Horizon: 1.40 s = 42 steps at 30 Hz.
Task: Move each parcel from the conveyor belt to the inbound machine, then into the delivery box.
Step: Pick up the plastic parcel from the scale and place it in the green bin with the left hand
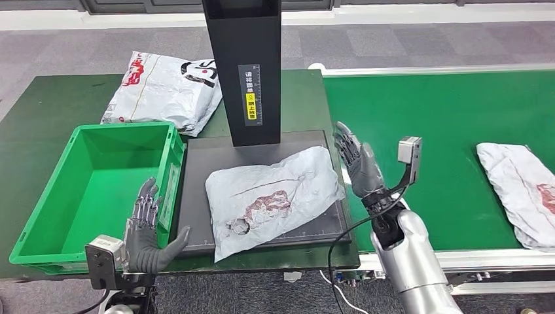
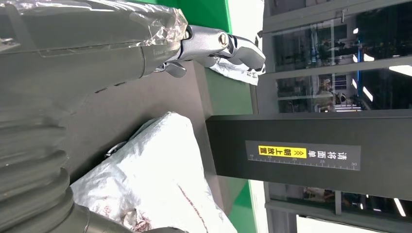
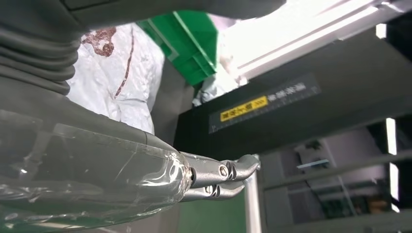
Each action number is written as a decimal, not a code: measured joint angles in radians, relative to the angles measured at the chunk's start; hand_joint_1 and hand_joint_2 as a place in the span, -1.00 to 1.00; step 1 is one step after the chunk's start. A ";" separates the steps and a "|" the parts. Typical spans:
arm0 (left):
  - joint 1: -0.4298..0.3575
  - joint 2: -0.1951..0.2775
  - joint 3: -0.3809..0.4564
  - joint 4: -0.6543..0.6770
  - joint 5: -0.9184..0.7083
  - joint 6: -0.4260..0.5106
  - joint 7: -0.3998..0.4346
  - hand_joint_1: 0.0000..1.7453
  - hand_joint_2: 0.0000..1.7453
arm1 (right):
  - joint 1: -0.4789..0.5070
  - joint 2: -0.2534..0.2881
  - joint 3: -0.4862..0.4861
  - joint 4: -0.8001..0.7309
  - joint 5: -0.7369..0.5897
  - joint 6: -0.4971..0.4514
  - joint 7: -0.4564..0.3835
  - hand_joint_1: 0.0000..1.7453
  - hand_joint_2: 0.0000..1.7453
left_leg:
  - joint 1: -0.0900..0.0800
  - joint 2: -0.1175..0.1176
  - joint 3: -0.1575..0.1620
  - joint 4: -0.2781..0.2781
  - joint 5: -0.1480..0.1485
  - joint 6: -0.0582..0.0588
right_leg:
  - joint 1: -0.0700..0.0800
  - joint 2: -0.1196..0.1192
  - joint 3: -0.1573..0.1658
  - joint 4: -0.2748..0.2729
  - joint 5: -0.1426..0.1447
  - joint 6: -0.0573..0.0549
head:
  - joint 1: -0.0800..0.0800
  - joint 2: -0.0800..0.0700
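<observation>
Black scan plate [image 1: 196, 196] w/ grey parcel [image 1: 271, 196] | left hand [image 1: 147, 229] – fingers spread, empty | right hand [image 1: 358, 165] – fingers spread, empty

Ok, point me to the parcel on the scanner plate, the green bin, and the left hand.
Parcel [image 1: 271, 199], head view: middle of the bag, near its red print.
Green bin [image 1: 39, 212], head view: its left wall.
Left hand [image 1: 149, 232], head view: the palm, beside the bin's right wall.

Grey carpet tiles [image 1: 406, 42] covered the floor beyond the green worktop [image 1: 46, 111]. Past that worktop, glass partitions [image 2: 335, 53] showed bright ceiling lights [image 2: 401, 70].
</observation>
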 joint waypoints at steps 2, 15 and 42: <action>0.003 -0.006 0.001 -0.003 -0.007 -0.002 0.004 -1.00 1.00 | 0.020 0.004 -0.030 -0.033 0.000 0.004 -0.002 -1.00 -1.00 | 0.000 0.000 0.000 0.000 0.000 0.000 | 0.000 0.000 0.000 0.000 0.000 0.000 | 0.000 0.000; 0.023 -0.029 0.010 -0.048 -0.169 0.047 0.056 -1.00 1.00 | 0.139 0.058 -0.211 -0.304 0.341 -0.264 -0.090 -1.00 0.50 | 0.000 0.000 0.000 0.000 0.000 0.000 | 0.000 0.000 0.000 0.000 0.000 0.000 | 0.000 0.000; -0.527 -0.067 -0.265 0.238 -0.887 -0.037 0.286 -1.00 1.00 | 0.369 0.197 -0.216 -0.676 0.482 -0.466 -0.197 -1.00 1.00 | -0.001 0.001 0.002 0.000 0.001 0.001 | -0.001 0.001 0.001 0.000 0.003 0.001 | 0.000 0.000</action>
